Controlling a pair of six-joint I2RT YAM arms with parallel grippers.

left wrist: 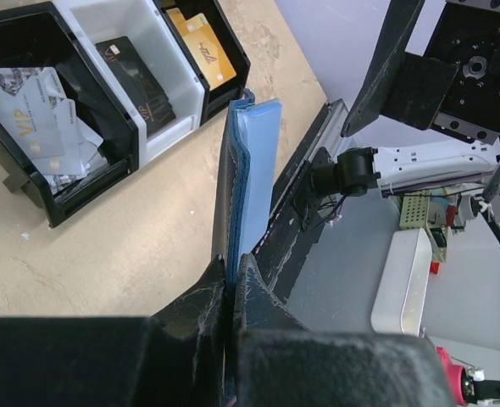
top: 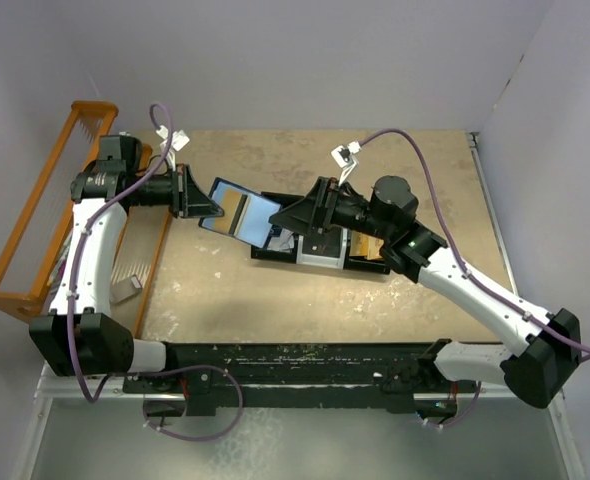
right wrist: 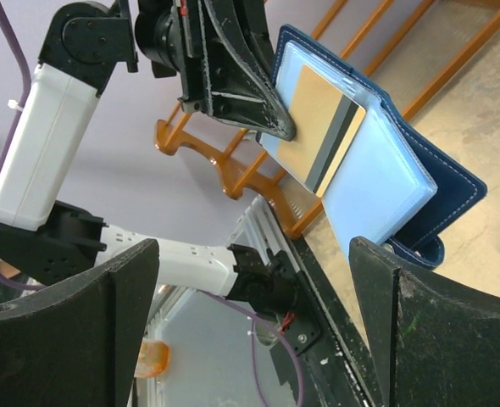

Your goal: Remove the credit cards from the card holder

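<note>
The navy card holder (top: 243, 218) hangs open above the table, its pale blue inner sleeves facing right. My left gripper (top: 207, 203) is shut on its left edge. In the left wrist view the card holder (left wrist: 246, 170) shows edge-on, pinched in my left gripper (left wrist: 231, 284). In the right wrist view the card holder (right wrist: 386, 182) shows a gold credit card (right wrist: 318, 127) with a dark stripe in a clear sleeve. My right gripper (right wrist: 254, 254) stands open just short of the holder's lower edge, with nothing between its fingers (top: 293, 215).
A black three-compartment tray (top: 275, 255) lies under the right gripper. It holds silver cards (left wrist: 42, 119), a black card (left wrist: 136, 80) and a gold card (left wrist: 201, 47). An orange rack (top: 45, 210) stands along the left edge. A white wall closes the right side.
</note>
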